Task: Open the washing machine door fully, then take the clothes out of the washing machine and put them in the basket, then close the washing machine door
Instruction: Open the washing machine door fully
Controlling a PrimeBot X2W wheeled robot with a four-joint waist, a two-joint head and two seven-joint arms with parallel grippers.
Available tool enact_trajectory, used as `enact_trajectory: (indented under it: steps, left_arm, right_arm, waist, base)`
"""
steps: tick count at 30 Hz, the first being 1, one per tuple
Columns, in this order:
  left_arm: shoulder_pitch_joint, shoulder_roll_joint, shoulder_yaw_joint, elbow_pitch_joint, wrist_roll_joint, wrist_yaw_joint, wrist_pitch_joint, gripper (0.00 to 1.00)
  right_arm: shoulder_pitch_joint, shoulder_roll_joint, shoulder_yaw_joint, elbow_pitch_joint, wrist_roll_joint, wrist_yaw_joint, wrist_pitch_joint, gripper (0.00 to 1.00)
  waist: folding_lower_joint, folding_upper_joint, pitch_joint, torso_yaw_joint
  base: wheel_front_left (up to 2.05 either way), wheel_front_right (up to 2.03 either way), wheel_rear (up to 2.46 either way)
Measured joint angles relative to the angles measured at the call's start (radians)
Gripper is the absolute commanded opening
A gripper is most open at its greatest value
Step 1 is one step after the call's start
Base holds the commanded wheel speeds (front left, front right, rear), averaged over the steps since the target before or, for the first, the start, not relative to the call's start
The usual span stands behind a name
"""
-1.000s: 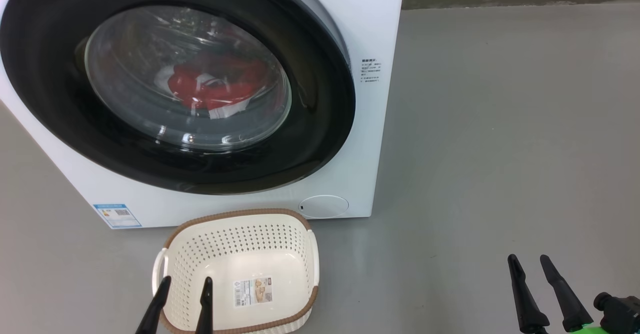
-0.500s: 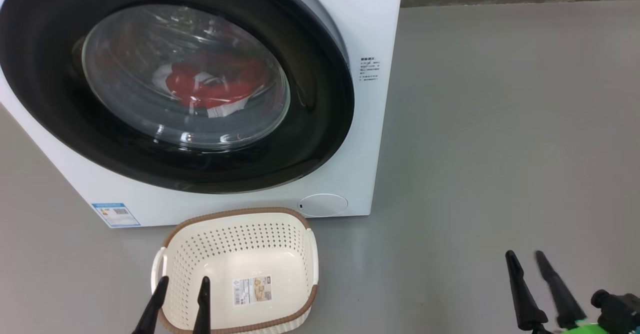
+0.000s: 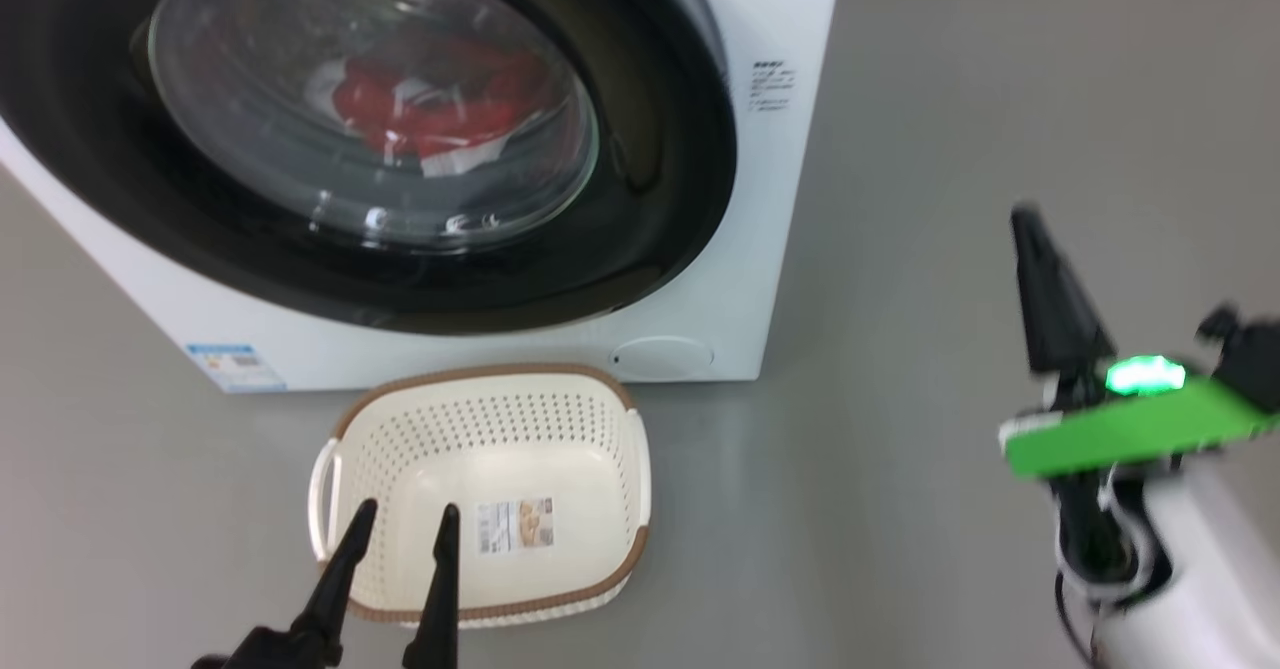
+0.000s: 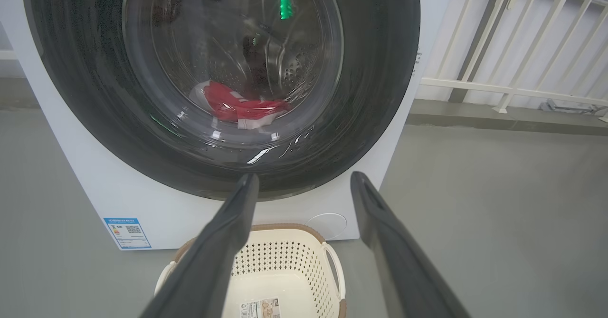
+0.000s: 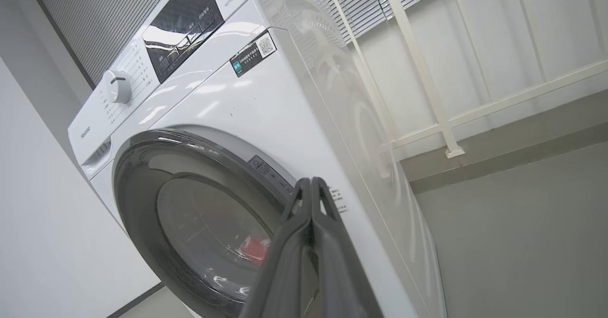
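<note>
Two grippers stood very differently. The right gripper (image 3: 1022,221) had its fingers pressed flat together on nothing. It was raised at the robot's right over bare floor (image 3: 930,99) and blurred in the head view. In its wrist view the joined tips lined up with the front right corner of the washer (image 5: 266,99), yet the head view put them well apart from the machine. The left gripper (image 3: 405,509) was spread wide and empty, held low with its tips over the near end of the basket (image 3: 480,377).

The basket sat empty on the floor just in front of the washer, below the door (image 3: 650,199). The door was shut flat against the washer's front. The clothes (image 3: 430,109) lay behind its glass, low in the drum.

From the right gripper the door lay ahead and to the left, and its right-hand rim was the nearest part. That made the right arm the nearer one to that edge. The left gripper pointed across the basket at the door's lower rim.

Opening had not begun, by the look of it. Closed, narrow fingers would probably suit slipping behind the rim's right edge. I could not tell where the catch sat or on which side the door was hinged.
</note>
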Motion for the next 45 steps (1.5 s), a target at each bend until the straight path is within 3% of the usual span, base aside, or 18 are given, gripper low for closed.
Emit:
enact_trajectory:
  steps: [9, 17, 24, 33, 38, 45]
  left_arm:
    - [-0.086, 0.0, -0.067, -0.007, -0.035, 0.019, 0.0, 1.0]
    - [-0.162, -0.001, -0.117, -0.014, -0.062, 0.036, 0.0, 1.0]
    - [-0.212, -0.002, -0.15, -0.016, -0.079, 0.045, 0.0, 1.0]
    - [-0.247, -0.003, -0.172, -0.018, -0.103, 0.054, 0.0, 1.0]
    - [-0.251, -0.003, -0.183, -0.021, -0.111, 0.054, 0.0, 1.0]
    - [-0.267, -0.005, -0.194, -0.021, -0.118, 0.057, 0.0, 1.0]
  right_arm:
    - [-0.28, -0.126, 0.088, 0.032, 0.132, 0.0, 0.0, 0.0]
    - [-0.499, -0.242, 0.237, 0.081, 0.358, 0.0, 0.03, 0.0]
    - [-0.63, -0.304, 0.318, 0.077, 0.616, 0.0, 0.215, 0.0]
    - [-0.718, -0.336, 0.294, 0.106, 0.84, 0.0, 0.444, 0.0]
    - [-0.737, -0.339, 0.268, 0.154, 0.92, 0.0, 0.58, 0.0]
    - [-0.785, -0.33, 0.256, 0.228, 0.947, 0.0, 0.719, 0.0]
  waist:
    - [0.0, 0.0, 0.095, 0.058]
    - [0.0, 0.0, 0.196, 0.113]
    - [0.0, 0.0, 0.279, 0.159]
    - [0.0, 0.0, 0.354, 0.206]
    - [0.0, 0.0, 0.382, 0.226]
    - [0.0, 0.0, 0.399, 0.239]
  base:
    - [0.0, 0.0, 0.0]
    - [0.0, 0.0, 0.0]
    - [0.0, 0.0, 0.0]
    - [0.0, 0.0, 0.0]
    - [0.0, 0.0, 0.0]
    - [0.0, 0.0, 0.0]
